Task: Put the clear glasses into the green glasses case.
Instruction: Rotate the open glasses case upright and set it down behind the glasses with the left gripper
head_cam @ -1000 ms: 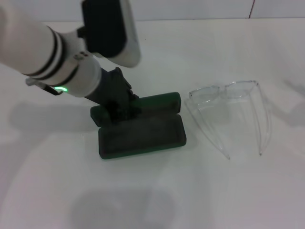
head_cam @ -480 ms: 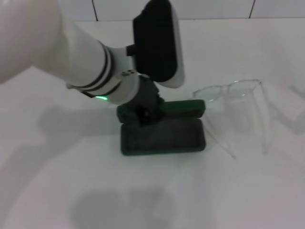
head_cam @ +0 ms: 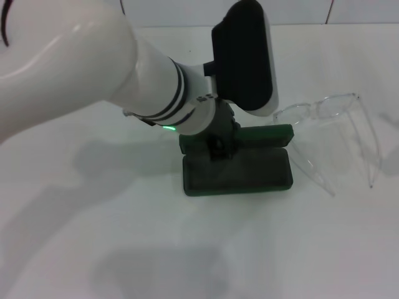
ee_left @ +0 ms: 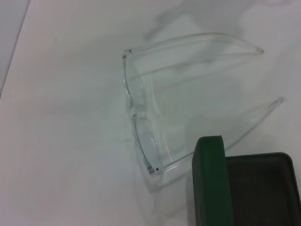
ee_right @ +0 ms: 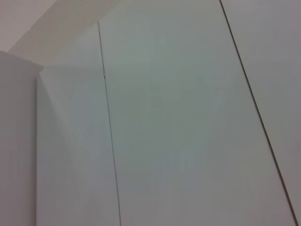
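Glasses (head_cam: 336, 134) beside open case (head_cam: 240, 174)

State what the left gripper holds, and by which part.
The left gripper sits at the green glasses case, near its lid's middle; whether it grips cannot be told. The clear glasses lie free.

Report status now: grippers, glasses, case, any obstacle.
Left gripper at rear edge of open green glasses case, fingers unclear. Right gripper out of view. Clear glasses on table beside case, arms unfolded. Nothing between them.

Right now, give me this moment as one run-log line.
left gripper: at open green glasses case, hinge side | clear glasses: on table beside case, arms unfolded, not in case | right arm: out of view
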You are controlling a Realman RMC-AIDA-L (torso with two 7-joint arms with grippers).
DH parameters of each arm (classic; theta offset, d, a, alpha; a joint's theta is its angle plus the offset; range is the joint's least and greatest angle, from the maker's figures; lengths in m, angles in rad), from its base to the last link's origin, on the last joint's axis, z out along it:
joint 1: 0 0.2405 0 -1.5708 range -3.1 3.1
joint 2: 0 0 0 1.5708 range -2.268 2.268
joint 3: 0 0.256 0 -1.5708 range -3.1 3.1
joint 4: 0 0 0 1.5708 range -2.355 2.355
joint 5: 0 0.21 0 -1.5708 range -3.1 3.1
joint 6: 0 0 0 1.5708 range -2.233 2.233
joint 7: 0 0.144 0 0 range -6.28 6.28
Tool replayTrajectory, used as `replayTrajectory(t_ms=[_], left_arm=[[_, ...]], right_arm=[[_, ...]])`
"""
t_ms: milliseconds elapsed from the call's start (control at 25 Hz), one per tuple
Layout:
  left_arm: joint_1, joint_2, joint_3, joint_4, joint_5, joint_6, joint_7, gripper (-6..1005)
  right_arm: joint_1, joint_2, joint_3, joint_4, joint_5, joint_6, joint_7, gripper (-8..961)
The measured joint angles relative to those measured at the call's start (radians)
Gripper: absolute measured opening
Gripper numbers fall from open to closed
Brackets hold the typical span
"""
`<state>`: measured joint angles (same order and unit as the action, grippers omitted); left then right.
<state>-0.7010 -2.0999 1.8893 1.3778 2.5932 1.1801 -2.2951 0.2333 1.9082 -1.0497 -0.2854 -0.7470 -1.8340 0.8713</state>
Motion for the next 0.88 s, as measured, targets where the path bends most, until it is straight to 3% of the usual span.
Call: replayTrajectory(t_ms=[880], left_arm=[[0.001, 0.002, 0.007, -0.008, 0.005, -0.045, 0.003, 196]], right_arm=[[-0.009, 0.002, 0.002, 0.002, 0.000, -0.001, -0.012, 835]])
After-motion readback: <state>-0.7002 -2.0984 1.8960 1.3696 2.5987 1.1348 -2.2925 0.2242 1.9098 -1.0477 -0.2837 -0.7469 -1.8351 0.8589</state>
